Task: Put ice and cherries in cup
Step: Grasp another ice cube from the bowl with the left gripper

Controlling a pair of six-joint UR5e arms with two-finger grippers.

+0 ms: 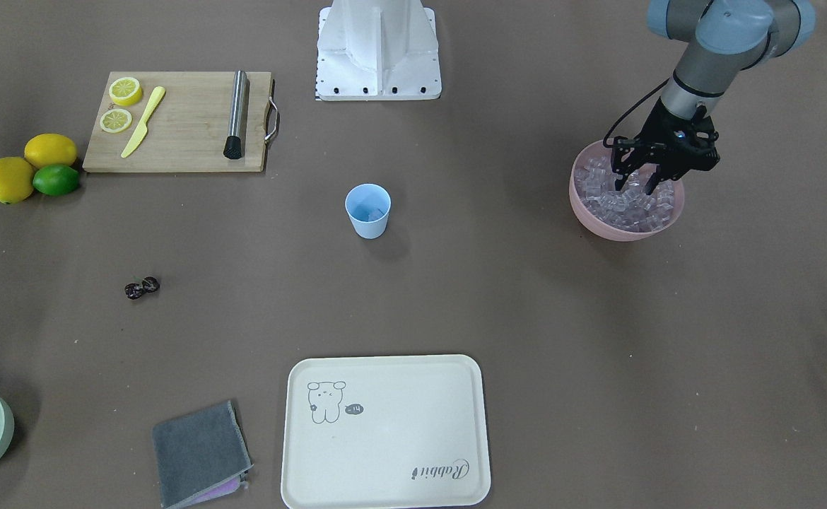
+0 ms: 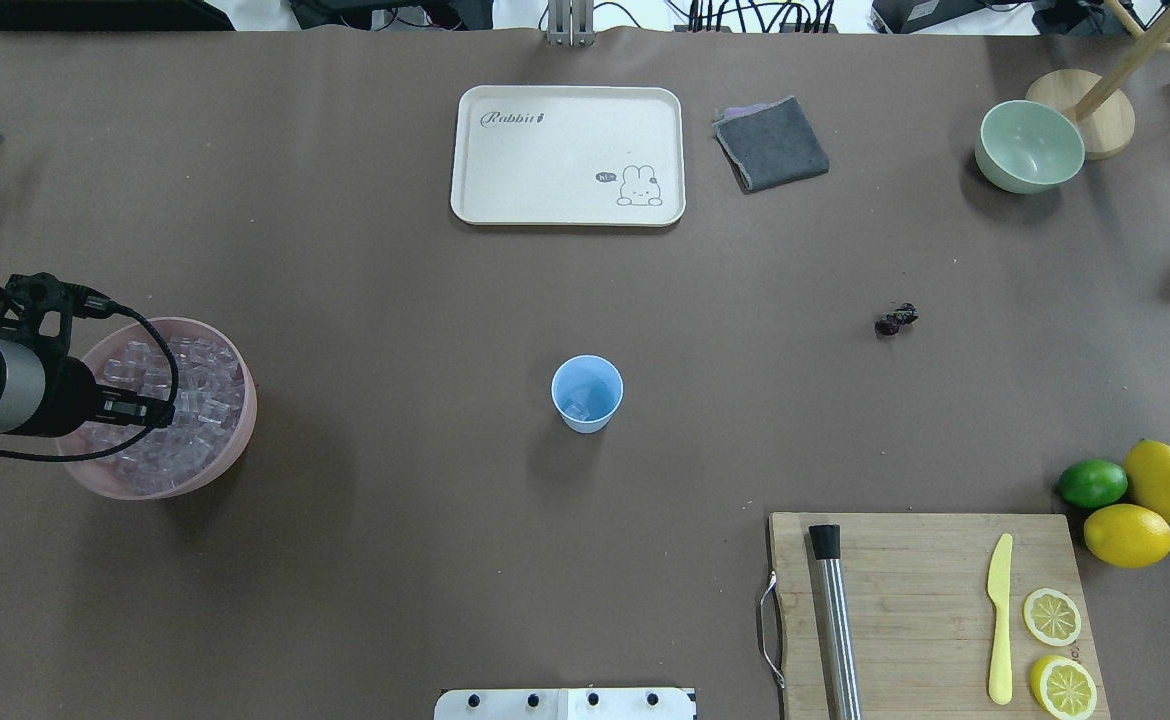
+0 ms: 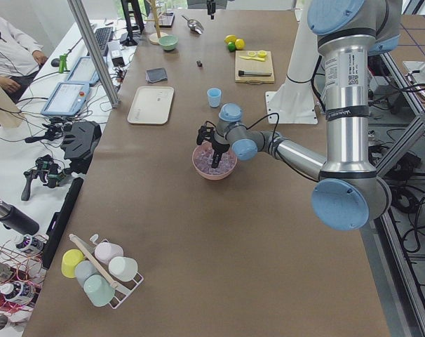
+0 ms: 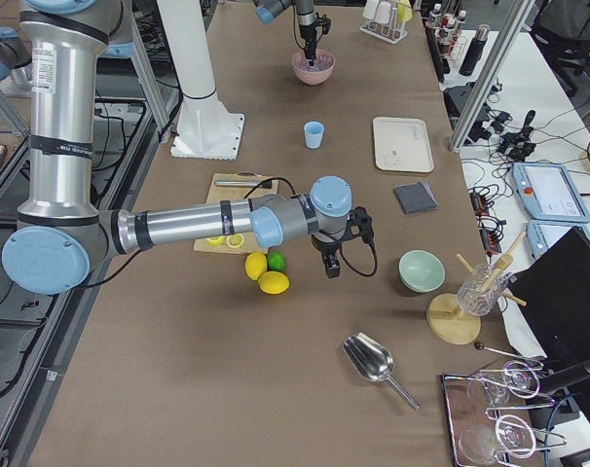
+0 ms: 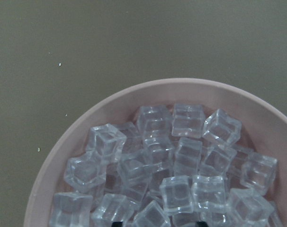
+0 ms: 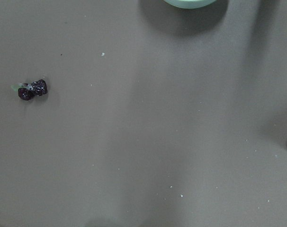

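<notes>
Ice (image 5: 172,156) is piled up in the pink bowl (image 1: 597,225) over on the robot's left side of the desk (image 1: 526,297), and the left hand (image 1: 641,185) is pointed straight down into that pile. Its fingers (image 1: 622,177) are spread apart with the tips among the cubes, so it reads as released, not clamped on anything I can make out.

The light-blue cup (image 1: 368,225) stands upright in the middle of the desk, well apart from the bowl, and there looks to be a clear cube or two at the bottom of it. The cherries (image 1: 142,288) lie on the bare desk off toward the robot's right, well apart from the cup too.

The right hand (image 4: 332,265) hangs over the desk near the lemons (image 4: 266,274) and the lime (image 4: 276,260) — it's open, with nothing in it. Its wrist camera looks down on the cherries.

Only readable writing: the cream tray (image 2: 545,160) has "Rabbit" in script in one corner, plus a little rabbit drawing (image 2: 639,187) with a tiny speech bubble that looks like "hi". The sticker on the near arm in the left side view is too small to read.

Also around: a folded grey cloth (image 2: 771,143) beside the tray, a pale green bowl (image 2: 1005,170), and a wooden cutting board (image 2: 925,590) with two lemon slices (image 2: 1051,616), a yellow knife (image 2: 999,620) and a metal rod (image 2: 835,620) with a black tip.
</notes>
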